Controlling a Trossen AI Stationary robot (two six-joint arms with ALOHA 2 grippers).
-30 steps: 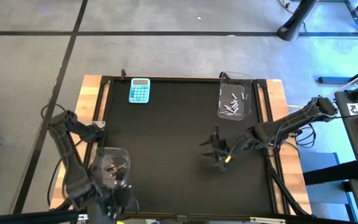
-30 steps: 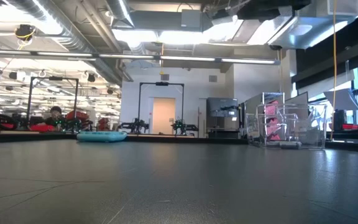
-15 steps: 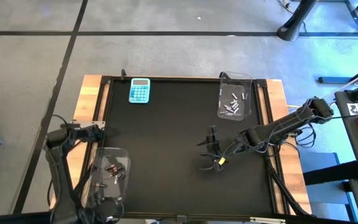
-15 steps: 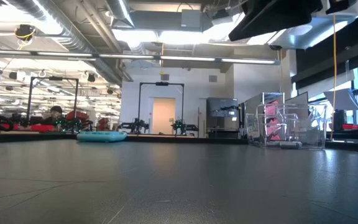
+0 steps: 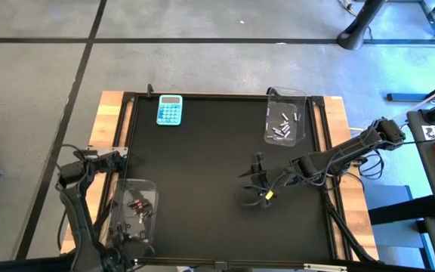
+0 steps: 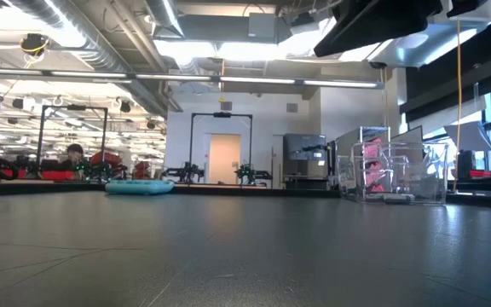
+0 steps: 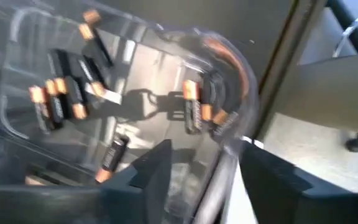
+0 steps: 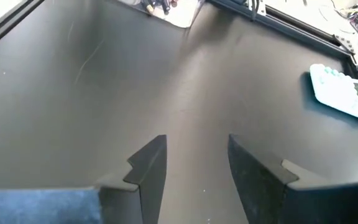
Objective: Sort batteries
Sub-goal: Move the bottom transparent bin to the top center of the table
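The left gripper (image 7: pixel 194 171) is hanging over the clear bin (image 5: pixel 133 214) at the near left corner of the worktop (image 5: pixel 210 174). Its fingers (image 7: pixel 157 165) are standing apart with nothing between them, and the bin's rim is passing through the gap between them. Just beyond the fingers, the dark batteries (image 7: pixel 61 93) with copper ends are lying loose on the bin's floor, with a few more (image 7: pixel 194 109) lying against its curved wall.

The right gripper (image 8: pixel 194 168) is hovering over the bare black worktop, its fingers (image 8: pixel 148 165) spread and holding nothing. Well ahead of those fingers, a light-blue calculator (image 8: pixel 347 93) is lying flat. The silvery batteries (image 5: pixel 283 126) are resting in the second clear bin (image 5: pixel 285 113) at the far right.
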